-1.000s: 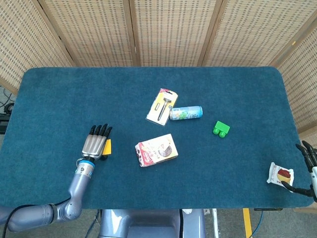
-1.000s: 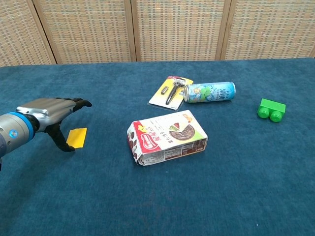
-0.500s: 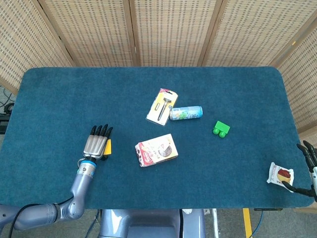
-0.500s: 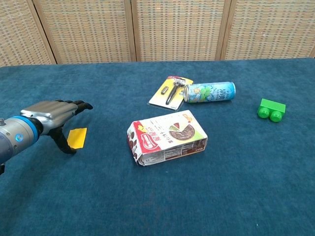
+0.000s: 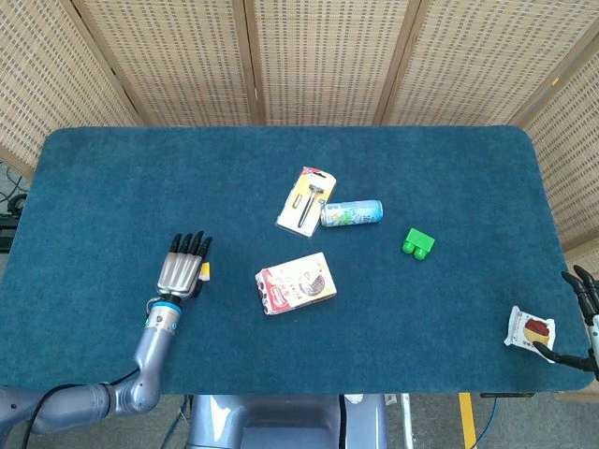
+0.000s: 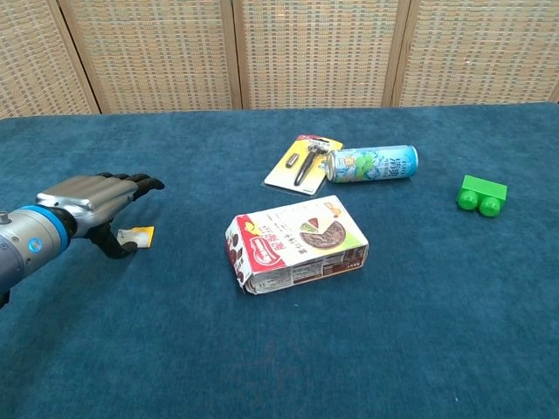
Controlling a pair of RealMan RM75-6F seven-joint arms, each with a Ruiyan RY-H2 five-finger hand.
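Left hand [image 6: 92,199] is hovering low over the blue table cloth [image 6: 279,358], palm down, fingers stretched forward. Thumb is tucking under and pushing at the yellow card [image 6: 137,236], which is tilting up off the cloth on its near edge. In the head view the left hand [image 5: 181,269] is covering most of the yellow card [image 5: 203,271]; only a sliver is showing just beside the fingers.

Right hand [image 5: 582,318] is sitting at the far right table edge, mostly cut off by the frame. Fingers are looking spread, thumb tip just beside the snack packet [image 5: 530,329]. Can't tell whether it's touching. Not showing in the chest view.

Rest of the table:
- Cookie box [image 6: 295,243] is lying flat mid-table, well apart from the left hand.
- Razor blister pack [image 6: 303,161] is lying behind it, with a drink can [image 6: 371,163] on its side touching the pack's right edge.
- Green toy block [image 6: 481,195] is sitting alone further right.
- Woven screen [image 6: 279,48] is standing behind the table.
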